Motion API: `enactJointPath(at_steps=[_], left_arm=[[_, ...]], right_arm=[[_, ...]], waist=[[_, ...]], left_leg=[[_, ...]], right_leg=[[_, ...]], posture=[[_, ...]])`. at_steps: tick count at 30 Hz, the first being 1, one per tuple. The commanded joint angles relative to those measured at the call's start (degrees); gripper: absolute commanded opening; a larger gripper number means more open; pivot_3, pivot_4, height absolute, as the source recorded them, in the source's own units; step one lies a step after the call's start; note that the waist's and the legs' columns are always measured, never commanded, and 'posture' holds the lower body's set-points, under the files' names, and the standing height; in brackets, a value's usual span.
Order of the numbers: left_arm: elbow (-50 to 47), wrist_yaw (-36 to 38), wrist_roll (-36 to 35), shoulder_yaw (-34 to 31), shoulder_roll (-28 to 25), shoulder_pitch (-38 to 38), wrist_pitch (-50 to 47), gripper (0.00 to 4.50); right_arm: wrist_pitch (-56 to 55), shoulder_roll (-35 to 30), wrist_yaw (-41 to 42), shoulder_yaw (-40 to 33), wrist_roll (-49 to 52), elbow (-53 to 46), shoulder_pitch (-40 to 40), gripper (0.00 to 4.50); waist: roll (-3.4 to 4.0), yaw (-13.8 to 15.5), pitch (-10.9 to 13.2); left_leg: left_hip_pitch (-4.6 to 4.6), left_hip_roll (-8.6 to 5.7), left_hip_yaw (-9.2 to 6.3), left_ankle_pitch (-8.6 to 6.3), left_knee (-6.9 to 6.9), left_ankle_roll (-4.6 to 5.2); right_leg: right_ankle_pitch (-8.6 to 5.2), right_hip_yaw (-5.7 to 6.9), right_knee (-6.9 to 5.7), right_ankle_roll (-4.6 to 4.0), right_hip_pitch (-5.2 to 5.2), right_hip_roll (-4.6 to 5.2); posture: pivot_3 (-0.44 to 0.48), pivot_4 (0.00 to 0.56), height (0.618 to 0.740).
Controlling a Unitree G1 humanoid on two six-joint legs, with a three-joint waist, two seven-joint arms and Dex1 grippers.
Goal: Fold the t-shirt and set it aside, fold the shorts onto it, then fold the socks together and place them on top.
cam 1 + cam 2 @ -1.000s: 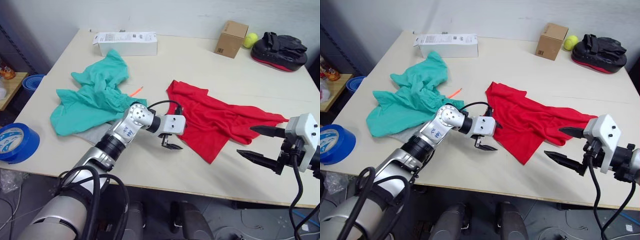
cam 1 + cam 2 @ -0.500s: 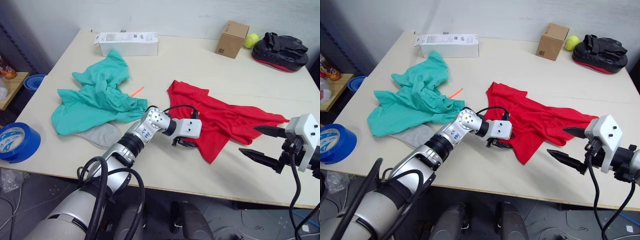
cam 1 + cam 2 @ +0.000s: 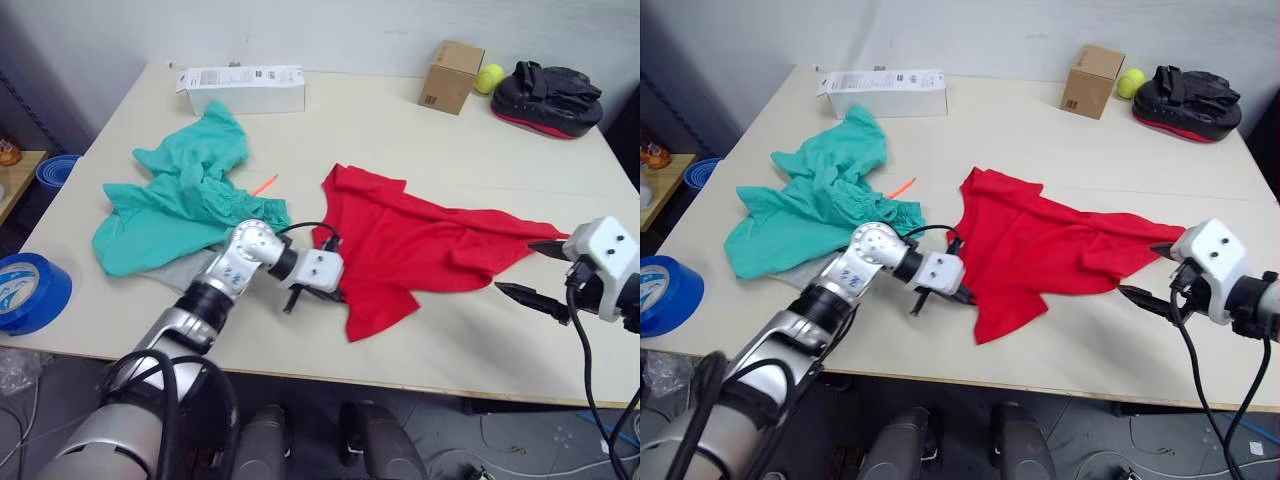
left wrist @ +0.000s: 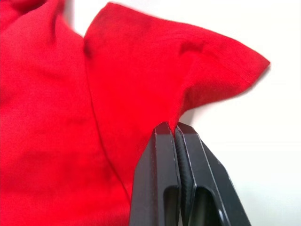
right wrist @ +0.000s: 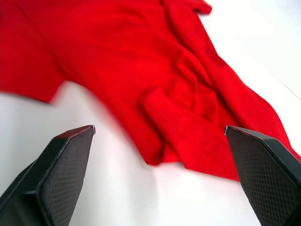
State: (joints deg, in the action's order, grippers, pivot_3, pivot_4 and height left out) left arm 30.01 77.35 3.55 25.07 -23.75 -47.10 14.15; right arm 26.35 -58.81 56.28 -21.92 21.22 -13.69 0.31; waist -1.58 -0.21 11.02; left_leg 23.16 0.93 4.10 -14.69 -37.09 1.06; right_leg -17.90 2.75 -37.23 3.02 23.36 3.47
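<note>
Pinching the bright red cloth t-shirt (image 3: 420, 245) at its seven-o'clock edge, the left gripper (image 4: 175, 133) opens the shirt-folding step. At four o'clock, the right gripper (image 5: 160, 134) gapes wide, empty; its likely next job is taking the shirt's far end.

Pale beige surface (image 3: 400, 130), matte, evenly lit. Plain light wall (image 3: 330, 30) runs behind its far edge. Grey floor (image 3: 60, 380) shows below the near edge. Low wooden shelf (image 3: 12, 175) stands off the left edge, blue tape roll (image 3: 30, 290) near it.
</note>
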Motion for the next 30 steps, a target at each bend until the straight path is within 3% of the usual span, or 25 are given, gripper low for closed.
enactJointPath(at_steps=[1, 4, 9, 17, 20, 30], left_arm=[[-5.99, 4.4, -1.49, -0.79, -4.95, 3.34, -1.99, 0.04], [-8.02, 3.69, -1.62, -1.77, -6.94, 4.54, -3.61, 0.04], [-9.13, 0.06, -0.95, -2.15, -5.59, 4.5, -7.66, 0.04], [-11.22, -1.96, -0.85, -2.28, -4.92, 4.84, -9.66, 0.04], [-11.61, -2.2, -0.88, -2.37, -5.12, 4.92, -10.08, 0.0], [-12.72, -2.22, -1.08, -2.43, -5.74, 5.41, -10.82, 0.0]], right_arm=[[-5.79, -1.46, 2.45, 4.39, -3.07, 2.74, -3.44, 4.5], [-7.49, -0.75, 3.67, 9.7, -4.68, 6.76, -9.95, 4.5], [-8.7, 1.45, 4.97, 17.32, -7.34, 10.73, -18.2, 4.5], [-6.57, 6.27, 3.21, 24.42, -10.62, 10.93, -22.95, 4.5], [-6.52, 7.44, 1.69, 25.16, -11.95, 12.26, -23.32, 3.89], [-7.1, 8.58, 0.2, 25.33, -13.79, 13.45, -22.84, 0.39]], waist=[[0.01, -0.06, 0.0], [0.04, -0.11, -0.01], [0.05, 0.16, -0.02], [0.05, 0.36, -0.02], [0.05, 0.32, -0.02], [0.05, 0.23, -0.02]], left_leg=[[0.0, 0.0, 0.0, 0.0, -0.02, 0.0], [-0.01, -0.02, 0.01, 0.0, -0.07, 0.0], [-0.01, -0.03, 0.01, 0.0, -0.11, 0.0], [0.03, -0.04, 0.0, 0.0, -0.16, 0.01], [0.03, -0.04, 0.0, 0.0, -0.16, 0.02], [0.04, -0.04, 0.01, 0.0, -0.16, 0.01]], right_leg=[[0.0, 0.0, -0.01, 0.0, 0.0, 0.0], [0.0, -0.02, -0.08, 0.0, 0.0, 0.02], [0.0, -0.03, -0.14, 0.0, 0.02, 0.04], [0.0, -0.01, -0.16, 0.0, 0.02, 0.07], [0.0, -0.01, -0.16, 0.0, 0.02, 0.08], [0.0, -0.01, -0.18, -0.01, 0.04, 0.07]], posture=[[0.0, 0.15, 0.74], [0.0, 0.15, 0.74], [0.0, 0.15, 0.74], [0.0, 0.15, 0.74], [0.0, 0.15, 0.74], [0.0, 0.15, 0.74]])
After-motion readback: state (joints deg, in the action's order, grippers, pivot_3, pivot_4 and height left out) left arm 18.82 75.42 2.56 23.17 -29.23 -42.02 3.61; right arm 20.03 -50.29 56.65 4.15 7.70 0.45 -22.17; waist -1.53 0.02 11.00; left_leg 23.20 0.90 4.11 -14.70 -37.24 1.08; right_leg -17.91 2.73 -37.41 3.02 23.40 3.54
